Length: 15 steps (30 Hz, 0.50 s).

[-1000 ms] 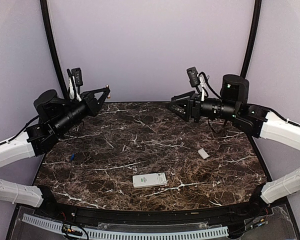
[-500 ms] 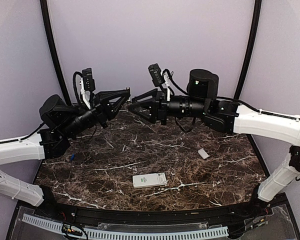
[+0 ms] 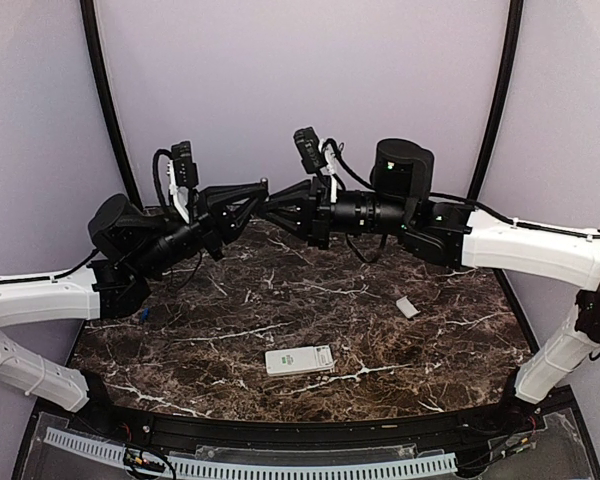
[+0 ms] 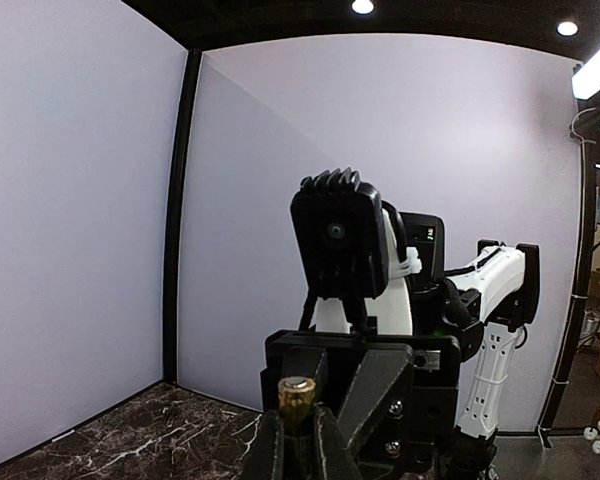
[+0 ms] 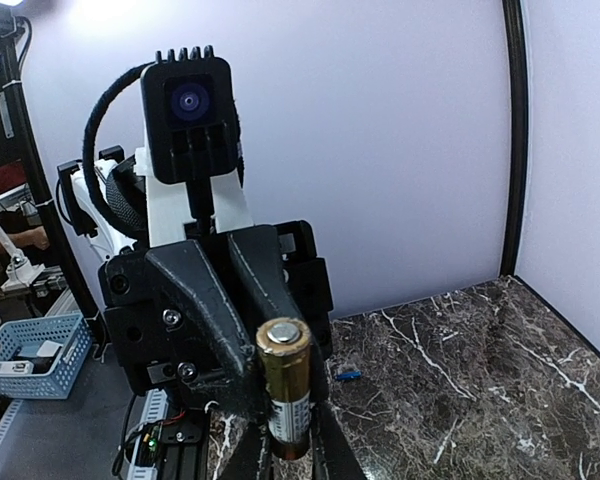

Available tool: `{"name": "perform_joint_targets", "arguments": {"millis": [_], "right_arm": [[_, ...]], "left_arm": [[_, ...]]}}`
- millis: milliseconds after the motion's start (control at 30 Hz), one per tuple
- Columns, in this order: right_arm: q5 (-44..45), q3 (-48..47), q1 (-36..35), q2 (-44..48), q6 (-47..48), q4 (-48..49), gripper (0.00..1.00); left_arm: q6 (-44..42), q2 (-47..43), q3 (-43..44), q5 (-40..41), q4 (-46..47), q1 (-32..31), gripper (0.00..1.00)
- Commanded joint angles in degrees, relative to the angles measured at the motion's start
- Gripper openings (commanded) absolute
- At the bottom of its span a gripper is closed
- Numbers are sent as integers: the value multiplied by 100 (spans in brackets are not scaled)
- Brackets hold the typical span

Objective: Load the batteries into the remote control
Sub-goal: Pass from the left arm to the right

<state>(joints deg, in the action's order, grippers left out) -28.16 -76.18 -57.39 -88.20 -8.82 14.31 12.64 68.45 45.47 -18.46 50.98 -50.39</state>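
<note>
**Both grippers meet on one battery in the air; the remote lies alone by the near edge**

The dark marbled tabletop [image 3: 380, 375] fills the lower half of the top view. The left arm [image 3: 40, 300] reaches in over its left edge and the right arm [image 3: 525, 245] over its right edge. Both are raised well clear of the surface and point at each other, so their ends come together above the middle of the far edge.

The left gripper [image 3: 257, 197] and the right gripper [image 3: 276, 205] stand tip to tip there. The left gripper is drawn narrow and holds a battery [image 5: 283, 395] by one end. Its own wrist view shows a brass-coloured end cap poking up just past the fingertips. In the right wrist view the same battery stands between the right gripper's fingers, which lie narrow against its sides. They look clamped on it, though the contact sits at the bottom of that picture and is hard to read.

The remote control [image 3: 300, 360] lies flat on the tabletop close to the near edge, about midway along it. Its long side runs parallel to that edge, and it is well apart from both grippers.

The battery has a gold upper part and a silver-grey printed lower part.

A small white piece [image 3: 407, 307] lies toward the right edge, farther from the near edge than the remote control. A tiny blue bit [image 3: 142, 313] sits just beside the left edge.
</note>
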Motion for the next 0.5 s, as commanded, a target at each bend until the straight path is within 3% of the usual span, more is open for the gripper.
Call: {"name": "perform_joint_targets", "arguments": {"millis": [0,167,300,467], "right_arm": [[86,16,-31,55,56,422,14],[199,95,-27,123,92,411,10],[231,130,-14,150,144,393,0],[360,249,-9,224,150,371,0]], "left_arm": [[110,167,-151,-158,120,-50,0],[192,269,-211,-148,179,-50,0],[224,351,-256,-122,190,-50,0],[277,405,-338,-91,208,-50,0]]}}
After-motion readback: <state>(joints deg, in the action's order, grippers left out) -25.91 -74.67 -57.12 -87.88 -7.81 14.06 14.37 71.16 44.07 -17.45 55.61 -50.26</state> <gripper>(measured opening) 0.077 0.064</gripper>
